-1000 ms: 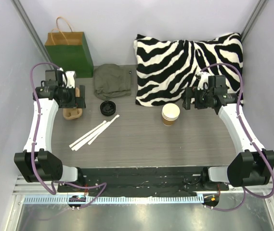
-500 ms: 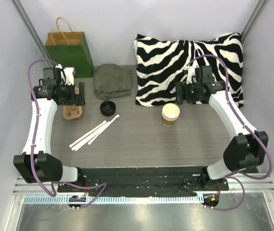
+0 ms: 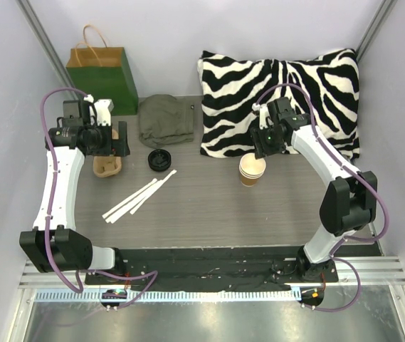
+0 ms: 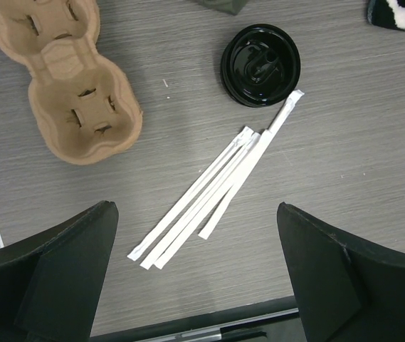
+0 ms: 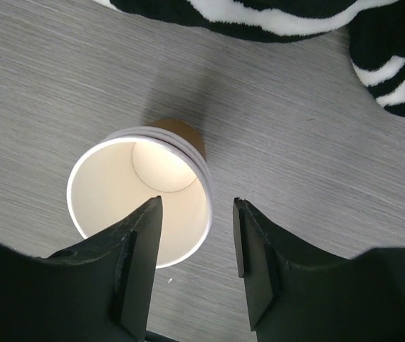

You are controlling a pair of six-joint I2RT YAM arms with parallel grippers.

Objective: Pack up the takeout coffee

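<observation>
Top view: the left arm hides part of one tray (image 3: 107, 168). One bag (image 3: 104, 78), one pillow (image 3: 287, 85), one black lid (image 3: 159, 159) beside the straws (image 3: 139, 196). The tan cup (image 3: 252, 169) stands lidless on the worktop (image 3: 209, 214), just before the pillow.

Left wrist view: the left fingers (image 4: 60, 263) are spread and empty. The straws overlap, three or four.

Right wrist view: the right fingers (image 5: 134, 249) are parted astride the cup's rim; contact is unclear. Nested rims, white inside.

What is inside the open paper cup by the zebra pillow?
The paper cup looks empty: only its white wall and round bottom show. A finger of the right tool hides part of the near wall.
</observation>
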